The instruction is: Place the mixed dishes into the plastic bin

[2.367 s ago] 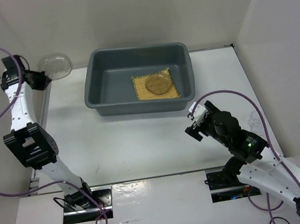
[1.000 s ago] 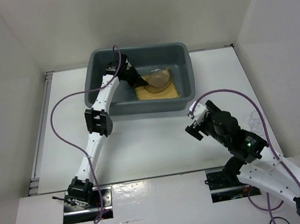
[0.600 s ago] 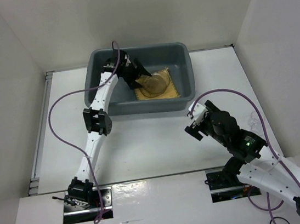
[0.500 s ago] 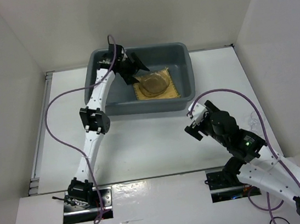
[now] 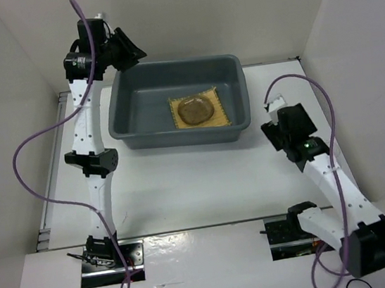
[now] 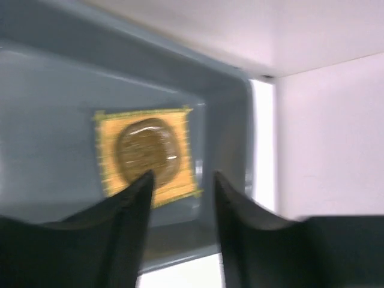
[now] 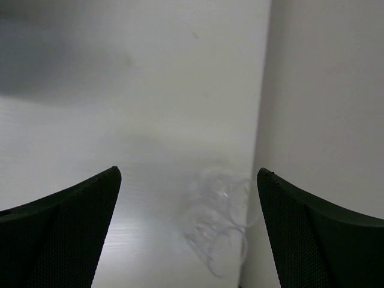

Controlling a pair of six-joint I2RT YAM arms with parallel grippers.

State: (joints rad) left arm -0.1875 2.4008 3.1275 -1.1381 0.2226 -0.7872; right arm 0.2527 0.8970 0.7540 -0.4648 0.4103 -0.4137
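Observation:
The dark grey plastic bin [image 5: 177, 137] stands at the back middle. Inside it lies the tan-yellow woven mat [image 5: 212, 118], with clear round dishes [image 5: 195, 108] stacked on it; plate and bowl are hard to tell apart. My left gripper [image 5: 131, 52] is open and empty, raised above the bin's back left corner. Its wrist view looks down on the bin [image 6: 240, 120], the mat [image 6: 108, 162] and the dishes [image 6: 147, 150] between the left gripper's [image 6: 181, 177] fingers. My right gripper [image 5: 271, 134] is wide open and empty. The small clear cup [image 7: 222, 222] lies on its side against the right wall, between the right gripper's [image 7: 187, 173] fingers.
White walls close in the table on the left, back and right. The right wall [image 7: 324, 90] stands right beside the cup. Purple cables [image 5: 37, 147] hang from both arms.
The left gripper carried the clear bowl from the far left into the bin, let it go on the mat and rose to the back left. The right gripper swung right, toward the wall.

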